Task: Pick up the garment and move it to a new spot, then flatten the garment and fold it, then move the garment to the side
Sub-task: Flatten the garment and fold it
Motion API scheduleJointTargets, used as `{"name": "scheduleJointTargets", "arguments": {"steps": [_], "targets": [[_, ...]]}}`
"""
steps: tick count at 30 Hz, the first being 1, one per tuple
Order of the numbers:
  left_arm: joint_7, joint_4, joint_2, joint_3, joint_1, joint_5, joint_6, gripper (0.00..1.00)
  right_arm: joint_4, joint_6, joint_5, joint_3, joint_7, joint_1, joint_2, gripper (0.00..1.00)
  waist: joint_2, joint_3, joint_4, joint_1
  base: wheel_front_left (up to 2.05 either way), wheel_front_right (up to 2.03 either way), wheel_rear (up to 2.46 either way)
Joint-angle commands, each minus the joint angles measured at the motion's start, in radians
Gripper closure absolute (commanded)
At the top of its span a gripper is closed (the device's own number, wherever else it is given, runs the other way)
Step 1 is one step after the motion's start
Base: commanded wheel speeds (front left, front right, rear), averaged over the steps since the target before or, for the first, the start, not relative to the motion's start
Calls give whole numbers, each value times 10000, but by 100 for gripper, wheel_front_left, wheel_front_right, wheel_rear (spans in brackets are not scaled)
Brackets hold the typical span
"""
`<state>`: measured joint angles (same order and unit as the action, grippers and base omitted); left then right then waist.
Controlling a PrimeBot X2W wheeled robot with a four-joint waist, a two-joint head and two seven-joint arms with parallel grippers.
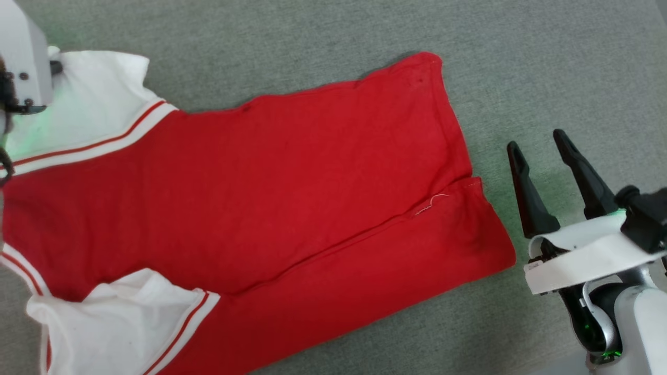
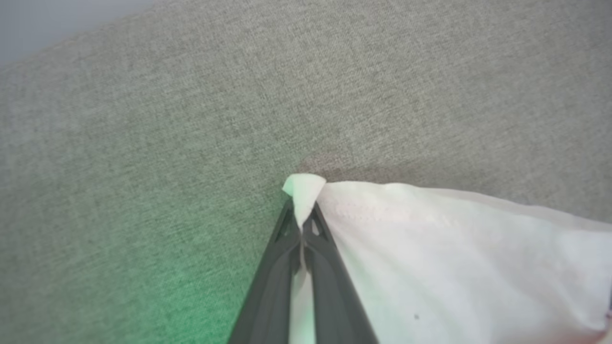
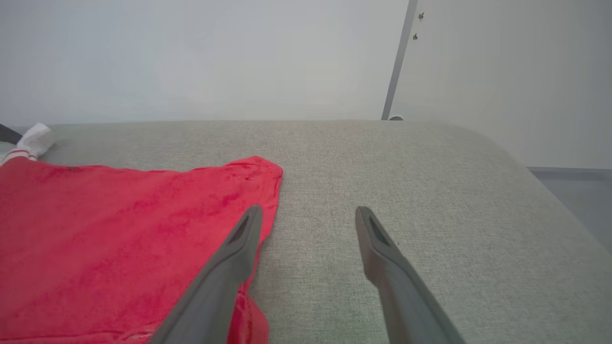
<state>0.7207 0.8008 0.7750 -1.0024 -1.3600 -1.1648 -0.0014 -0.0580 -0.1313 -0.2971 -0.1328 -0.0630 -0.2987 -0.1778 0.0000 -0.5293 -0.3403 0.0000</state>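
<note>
The garment point(image 1: 271, 198), red with white sleeves and striped trim, lies spread on the grey cushion, one long side folded over along a diagonal crease. In the left wrist view my left gripper point(image 2: 302, 220) is shut on the tip of a white sleeve point(image 2: 430, 258), a small tuft of cloth poking out past the fingertips. The head view has that arm's pale wrist point(image 1: 21, 62) at the far left over the upper sleeve. My right gripper point(image 1: 536, 143) stands open just right of the garment's hem, nothing between its fingers. From the right wrist, the garment point(image 3: 119, 239) lies left of the right gripper point(image 3: 308, 215).
The grey fabric surface point(image 1: 521, 67) runs bare to the right of and beyond the garment. Its far edge point(image 3: 334, 122) meets a pale wall, and its right edge point(image 3: 550, 191) drops to a grey floor.
</note>
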Motion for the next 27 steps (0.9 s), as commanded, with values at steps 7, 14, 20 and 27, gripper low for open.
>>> {"name": "scheduleJointTargets", "arguments": {"steps": [7,14,20,27], "targets": [[250,321,-343,-416,525,105,-158,100,199,11,-472,-324,1759,-1232,-469,0,0,6,288,0,0,0,0],[-15,370,-755,-348,229,138,-222,100,2032,11,-1055,-897,3285,-3499,-800,0,0,-144,593,0,0,0,0],[-129,503,-963,-381,77,203,-284,100,4087,11,-1701,-1750,4668,-5085,-857,0,0,-255,816,0,0,0,0],[-288,673,-1146,-371,-53,216,-363,100,6251,11,-2547,-2810,6081,-6375,-730,0,0,-297,971,0,0,0,0]]}}
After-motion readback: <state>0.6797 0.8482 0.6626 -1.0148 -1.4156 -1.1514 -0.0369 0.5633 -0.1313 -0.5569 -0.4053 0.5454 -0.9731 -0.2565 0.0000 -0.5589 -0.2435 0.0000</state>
